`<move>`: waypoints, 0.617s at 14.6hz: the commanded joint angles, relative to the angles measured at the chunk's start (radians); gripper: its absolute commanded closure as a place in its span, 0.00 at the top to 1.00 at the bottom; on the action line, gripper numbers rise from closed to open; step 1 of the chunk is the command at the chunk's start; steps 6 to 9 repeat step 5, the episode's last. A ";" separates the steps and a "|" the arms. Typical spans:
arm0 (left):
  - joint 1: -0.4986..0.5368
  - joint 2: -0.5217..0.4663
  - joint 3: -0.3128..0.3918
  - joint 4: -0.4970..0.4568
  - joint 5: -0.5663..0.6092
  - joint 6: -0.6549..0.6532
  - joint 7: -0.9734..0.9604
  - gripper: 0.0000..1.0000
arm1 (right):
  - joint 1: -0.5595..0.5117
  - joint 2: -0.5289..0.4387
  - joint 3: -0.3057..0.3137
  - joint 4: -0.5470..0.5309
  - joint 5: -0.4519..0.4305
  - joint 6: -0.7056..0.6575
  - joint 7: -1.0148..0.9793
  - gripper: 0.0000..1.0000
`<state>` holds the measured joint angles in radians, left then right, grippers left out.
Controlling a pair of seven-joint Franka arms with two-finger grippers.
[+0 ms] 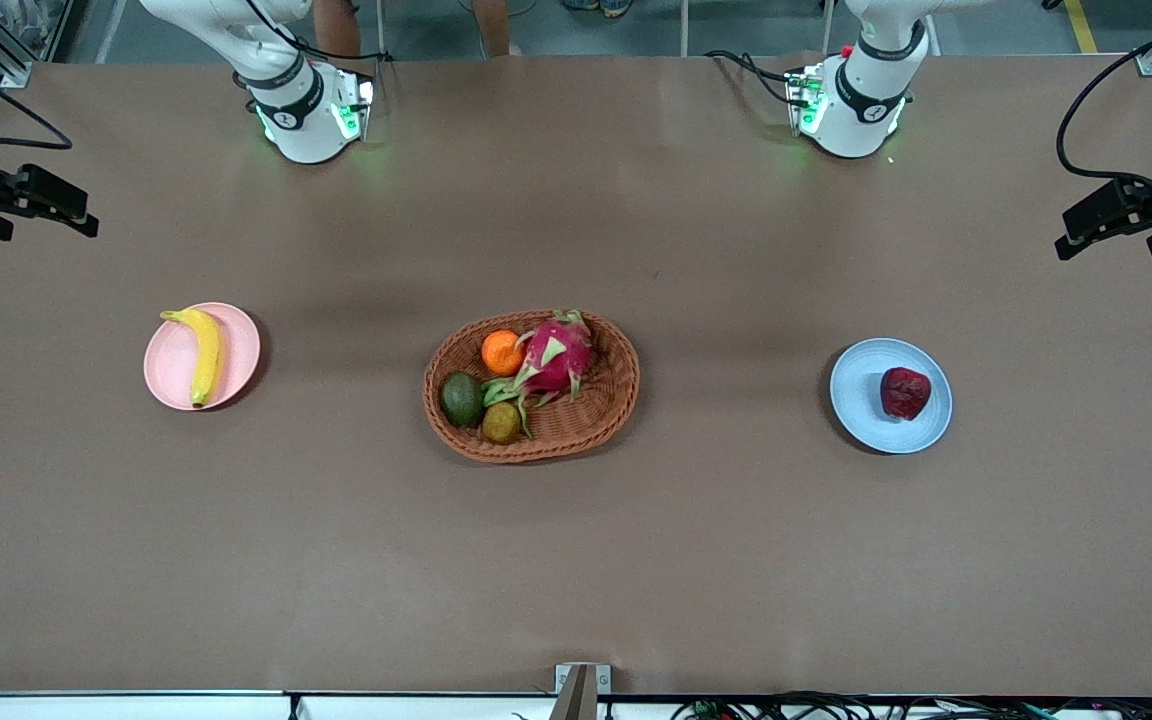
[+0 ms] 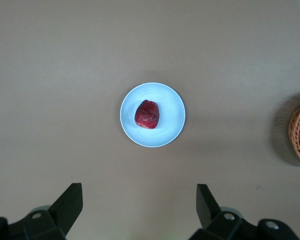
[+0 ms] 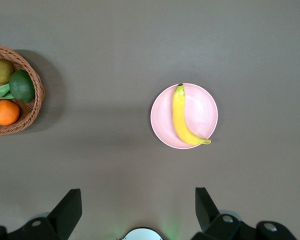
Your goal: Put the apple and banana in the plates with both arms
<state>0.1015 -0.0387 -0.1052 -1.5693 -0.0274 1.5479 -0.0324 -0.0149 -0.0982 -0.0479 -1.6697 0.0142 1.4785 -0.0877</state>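
Note:
The yellow banana (image 1: 204, 355) lies in the pale pink plate (image 1: 171, 370) toward the right arm's end of the table. The dark red apple (image 1: 905, 392) sits in the light blue plate (image 1: 861, 400) toward the left arm's end. My left gripper (image 2: 140, 210) hangs open high over bare table between its base and the blue plate (image 2: 172, 117), well clear of the apple (image 2: 147, 114). My right gripper (image 3: 139, 212) is open and empty too, high above the table beside the pink plate (image 3: 200, 112) and banana (image 3: 180, 117).
An oval wicker basket (image 1: 606, 400) stands mid-table between the plates, holding a pink dragon fruit (image 1: 556, 355), an orange (image 1: 502, 352), an avocado (image 1: 461, 398) and a small brownish fruit (image 1: 501, 422). Black hardware with cables juts in at both ends of the table.

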 commanded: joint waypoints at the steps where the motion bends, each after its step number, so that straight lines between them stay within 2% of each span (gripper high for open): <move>1: 0.001 -0.007 -0.004 0.003 -0.002 0.003 0.006 1.00 | -0.004 -0.017 0.002 -0.019 0.003 0.008 -0.015 1.00; 9: 0.001 -0.007 -0.004 0.003 -0.002 0.004 0.006 1.00 | -0.002 -0.017 0.003 -0.016 -0.010 0.011 -0.017 1.00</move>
